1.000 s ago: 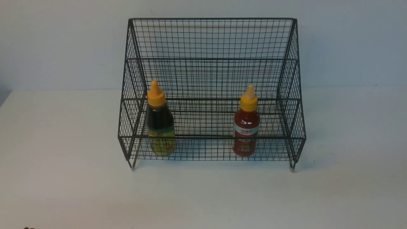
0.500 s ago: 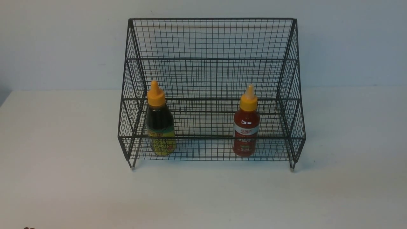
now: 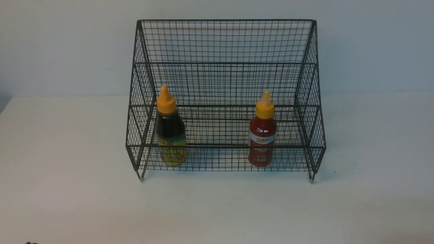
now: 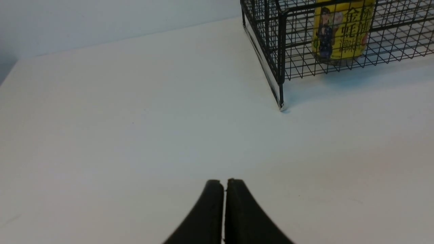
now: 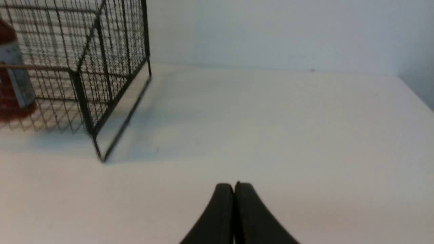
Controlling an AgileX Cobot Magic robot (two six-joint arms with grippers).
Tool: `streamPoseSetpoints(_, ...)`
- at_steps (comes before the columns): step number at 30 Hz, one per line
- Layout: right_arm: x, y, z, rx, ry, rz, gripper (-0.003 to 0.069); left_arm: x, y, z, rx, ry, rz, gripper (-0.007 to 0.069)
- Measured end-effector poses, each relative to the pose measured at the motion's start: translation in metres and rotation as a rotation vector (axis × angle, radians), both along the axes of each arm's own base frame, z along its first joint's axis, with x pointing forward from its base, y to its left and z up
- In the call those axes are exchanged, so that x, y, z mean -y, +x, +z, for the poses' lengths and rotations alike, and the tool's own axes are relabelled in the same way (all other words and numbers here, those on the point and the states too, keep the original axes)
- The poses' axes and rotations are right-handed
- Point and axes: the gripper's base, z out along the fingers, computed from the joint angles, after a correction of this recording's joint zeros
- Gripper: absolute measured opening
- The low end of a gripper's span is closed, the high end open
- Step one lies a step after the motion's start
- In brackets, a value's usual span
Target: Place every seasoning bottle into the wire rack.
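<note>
Two seasoning bottles, upright on the wire rack's (image 3: 223, 44) lower tier: dark-sauce bottle (image 3: 170, 134) left, red-sauce bottle (image 3: 262, 135) right. Likely light, squeezable, smooth-sided; best gripped at mid-body below the cap. My left hand (image 4: 225, 184) and right hand (image 5: 234, 188) are clenched empty over the worktop (image 3: 67, 189).

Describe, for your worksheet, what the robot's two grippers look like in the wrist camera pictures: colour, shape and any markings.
Only the fingertips show. The left gripper has two matte black fingers that curve inward to rounded tips. The right gripper looks the same: black, smooth, tapering fingers. No markings, cables or arm links are visible in any view.
</note>
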Motion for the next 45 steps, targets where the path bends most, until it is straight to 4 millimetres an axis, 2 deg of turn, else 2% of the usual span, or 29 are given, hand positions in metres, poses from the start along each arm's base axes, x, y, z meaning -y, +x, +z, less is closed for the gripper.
streamPoseSetpoints(45,0.001,0.0001,0.0001,0.005,-0.04,-0.002,-0.0015,0.0,0.0,0.0,0.0,0.0,0.0,-0.0005)
